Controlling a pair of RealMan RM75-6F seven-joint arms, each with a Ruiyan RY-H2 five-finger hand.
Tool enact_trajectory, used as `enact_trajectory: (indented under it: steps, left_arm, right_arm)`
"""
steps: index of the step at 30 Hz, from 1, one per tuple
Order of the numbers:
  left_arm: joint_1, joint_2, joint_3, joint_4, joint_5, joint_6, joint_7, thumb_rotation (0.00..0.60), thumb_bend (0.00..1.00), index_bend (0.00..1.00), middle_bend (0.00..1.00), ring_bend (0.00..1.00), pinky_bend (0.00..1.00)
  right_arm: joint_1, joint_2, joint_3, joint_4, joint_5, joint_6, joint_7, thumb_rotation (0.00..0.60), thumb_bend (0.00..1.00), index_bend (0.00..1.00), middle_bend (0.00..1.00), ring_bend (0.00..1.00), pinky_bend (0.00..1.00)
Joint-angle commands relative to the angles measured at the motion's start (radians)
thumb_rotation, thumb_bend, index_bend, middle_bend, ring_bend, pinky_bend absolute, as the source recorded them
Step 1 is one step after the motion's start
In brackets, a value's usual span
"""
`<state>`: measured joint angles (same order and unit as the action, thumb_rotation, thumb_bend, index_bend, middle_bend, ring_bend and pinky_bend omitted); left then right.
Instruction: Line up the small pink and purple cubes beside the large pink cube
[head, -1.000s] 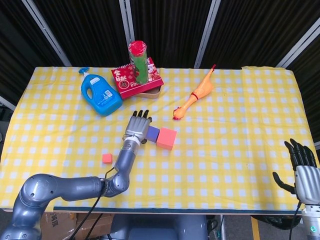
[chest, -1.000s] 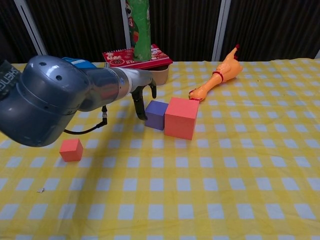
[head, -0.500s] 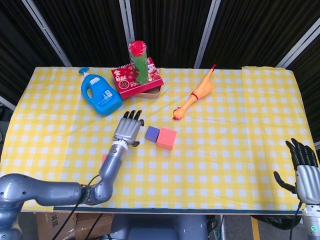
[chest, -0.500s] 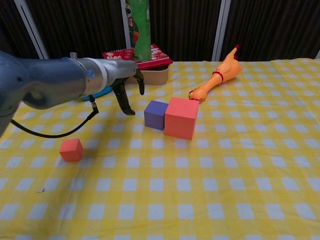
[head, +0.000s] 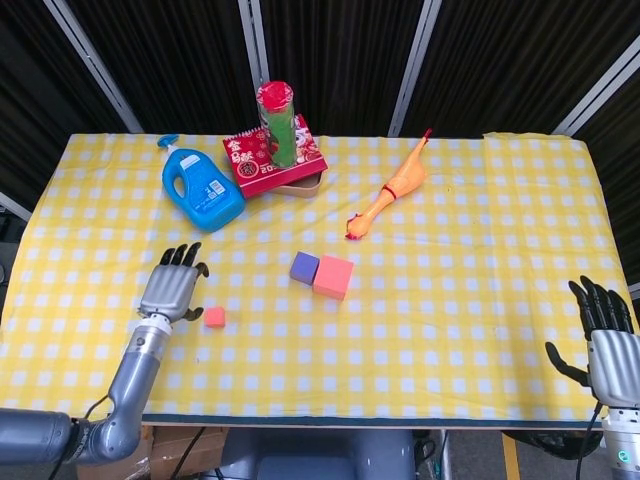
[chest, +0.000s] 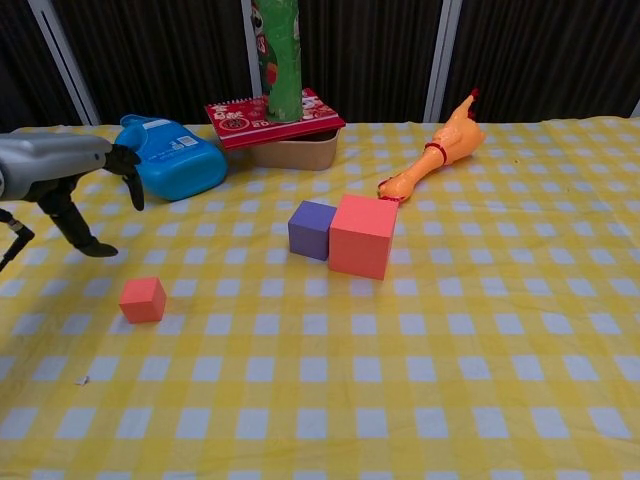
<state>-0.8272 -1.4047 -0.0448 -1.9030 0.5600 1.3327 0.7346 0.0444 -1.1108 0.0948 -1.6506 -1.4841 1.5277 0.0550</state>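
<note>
Right hand (head: 608, 338) idles at the near table edge, fingers apart, holding nothing. Left hand (head: 173, 290), fingers spread and empty, hovers just left of the small pink cube (head: 214, 317). Lower onto it squarely and pinch opposite faces. Farther off, the purple cube (head: 304, 266) already touches the large pink cube (head: 333, 277); set yours in line beside them.

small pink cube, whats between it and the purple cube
Nothing: between the small pink cube and the small purple cube lies only bare yellow checked tablecloth, clear in the head view.
</note>
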Motion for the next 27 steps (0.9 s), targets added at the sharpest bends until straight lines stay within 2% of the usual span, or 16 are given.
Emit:
enact_trajectory:
  steps: [1, 5, 13, 27]
  left_arm:
    - [0.041, -0.008, 0.031, -0.001, 0.032, 0.008, -0.028, 0.6, 0.26, 0.33, 0.0, 0.0, 0.07]
    - [0.059, -0.033, 0.039, 0.012, 0.047, 0.008, -0.02, 0.6, 0.28, 0.34, 0.0, 0.0, 0.07]
    - [0.065, -0.082, 0.011, 0.051, 0.033, -0.01, 0.001, 0.6, 0.32, 0.36, 0.0, 0.0, 0.07]
    - [0.075, -0.149, -0.02, 0.116, 0.005, -0.046, 0.025, 0.6, 0.32, 0.36, 0.0, 0.0, 0.07]
  right_arm:
    - [-0.001, -0.002, 0.0, 0.0, -0.002, 0.005, -0.002, 0.6, 0.37, 0.0, 0.0, 0.0, 0.04]
    - [-0.002, -0.003, 0.0, 0.001, -0.002, 0.006, 0.002, 0.6, 0.37, 0.0, 0.0, 0.0, 0.04]
    - [-0.002, -0.002, 0.0, 0.002, -0.004, 0.006, 0.008, 0.6, 0.37, 0.0, 0.0, 0.0, 0.04]
    - [-0.001, -0.002, -0.002, 0.002, -0.007, 0.003, 0.011, 0.6, 0.37, 0.0, 0.0, 0.0, 0.04]
